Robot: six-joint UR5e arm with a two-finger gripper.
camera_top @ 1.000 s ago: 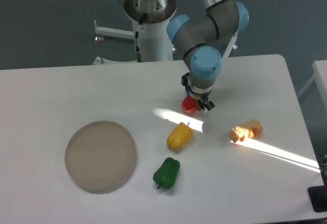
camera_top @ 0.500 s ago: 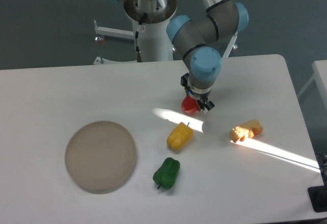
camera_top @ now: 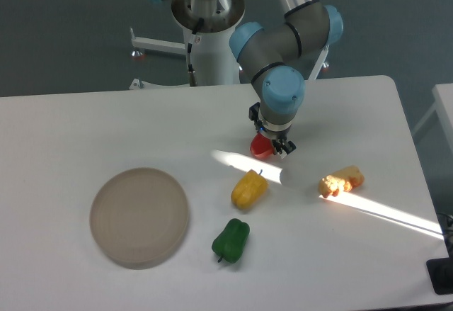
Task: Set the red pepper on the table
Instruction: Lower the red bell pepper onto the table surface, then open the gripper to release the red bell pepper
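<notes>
The red pepper [camera_top: 262,147] is small and glossy red, near the middle of the white table [camera_top: 85,127], mostly covered from above by my gripper [camera_top: 272,144]. The gripper points straight down and its fingers are closed around the pepper, well above the table top. Only the pepper's left and lower side shows. I cannot tell whether the pepper touches the table.
A yellow pepper [camera_top: 248,189] lies just below-left of the gripper, a green pepper [camera_top: 231,240] below that. A round beige plate [camera_top: 139,217] sits at the left. A yellowish lumpy object [camera_top: 342,181] lies to the right in a sunlit streak.
The gripper with the red pepper has barely moved in the image; otherwise nothing has moved.
</notes>
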